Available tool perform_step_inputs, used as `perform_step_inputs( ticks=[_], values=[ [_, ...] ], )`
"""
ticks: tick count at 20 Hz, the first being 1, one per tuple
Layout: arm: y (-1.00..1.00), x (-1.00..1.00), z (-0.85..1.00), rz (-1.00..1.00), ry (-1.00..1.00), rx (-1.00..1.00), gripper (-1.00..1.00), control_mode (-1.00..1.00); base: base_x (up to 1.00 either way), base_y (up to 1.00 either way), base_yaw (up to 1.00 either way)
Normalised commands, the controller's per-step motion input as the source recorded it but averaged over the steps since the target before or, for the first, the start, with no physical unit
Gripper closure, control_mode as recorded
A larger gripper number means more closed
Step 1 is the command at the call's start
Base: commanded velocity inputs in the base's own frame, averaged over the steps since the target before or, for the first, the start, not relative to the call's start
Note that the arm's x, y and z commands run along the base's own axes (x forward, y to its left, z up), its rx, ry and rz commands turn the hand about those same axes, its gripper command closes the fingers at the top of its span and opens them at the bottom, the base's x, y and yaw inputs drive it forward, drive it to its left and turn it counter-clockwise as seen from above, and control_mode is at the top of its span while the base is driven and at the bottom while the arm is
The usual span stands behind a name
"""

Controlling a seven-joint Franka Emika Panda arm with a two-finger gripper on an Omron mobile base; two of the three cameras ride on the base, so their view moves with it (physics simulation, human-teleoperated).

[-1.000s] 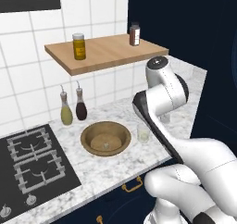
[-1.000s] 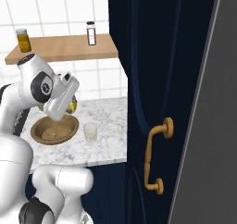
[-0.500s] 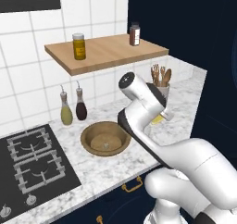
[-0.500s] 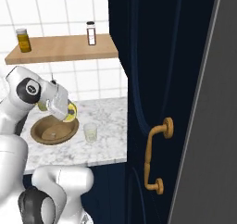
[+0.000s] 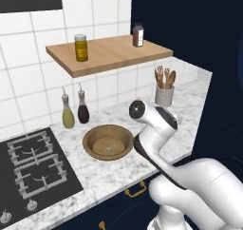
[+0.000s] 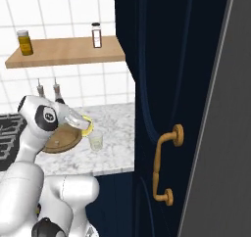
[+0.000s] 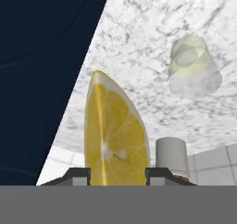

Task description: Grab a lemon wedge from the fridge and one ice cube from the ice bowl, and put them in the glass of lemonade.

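over the marble counter (image 5: 114, 172) my arm folds at the elbow and reaches forward and down, the wrist turned toward the dark cabinet side. my claw (image 7: 116, 172) is clamped on the lemon wedge (image 7: 115, 135) — one finger tip on each flat side of it, the wedge standing point-up between them.

from the hand view i see the wedge's cut face with its pale segments, and beyond it the glass of lemonade (image 7: 193, 65), apart from the wedge, with a grey utensil pot (image 7: 171, 158) near the tiles. the right base view shows the glass (image 6: 96, 140) standing on the counter just beside the ice bowl (image 6: 63, 138), with the yellow of the wedge (image 6: 87, 127) held a little above and beside the glass's rim. in the left base view my own forearm covers that spot, but this view gives the whole ice bowl (image 5: 108, 141) with one small pale cube (image 5: 109, 149) in it, and the stove (image 5: 28, 162) at its left.

counted: one wedge, one glass, one bowl, two spouted bottles (image 5: 75, 111) by the wall, two jars (image 5: 81, 47) on the wooden shelf (image 5: 109, 53), and one pot of wooden utensils (image 5: 164, 89).
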Motion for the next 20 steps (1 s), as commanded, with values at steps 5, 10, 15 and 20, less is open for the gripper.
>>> perform_step_inputs(
  ticks=[5, 10, 15, 20],
  values=[
    [0.16, 0.71, -0.07, -0.11, 0.02, -0.03, 1.00, -1.00, 0.00, 0.00, 0.00],
    [0.21, 0.86, -0.13, -0.07, 0.06, -0.01, 1.00, -1.00, 0.00, 0.00, 0.00],
    [0.31, 0.44, -0.19, -0.08, 0.05, -0.01, 1.00, -1.00, 0.00, 0.00, 0.00],
    [0.20, 0.03, -0.14, -0.10, 0.01, 0.00, 1.00, -1.00, 0.00, 0.00, 0.00]
  ],
)
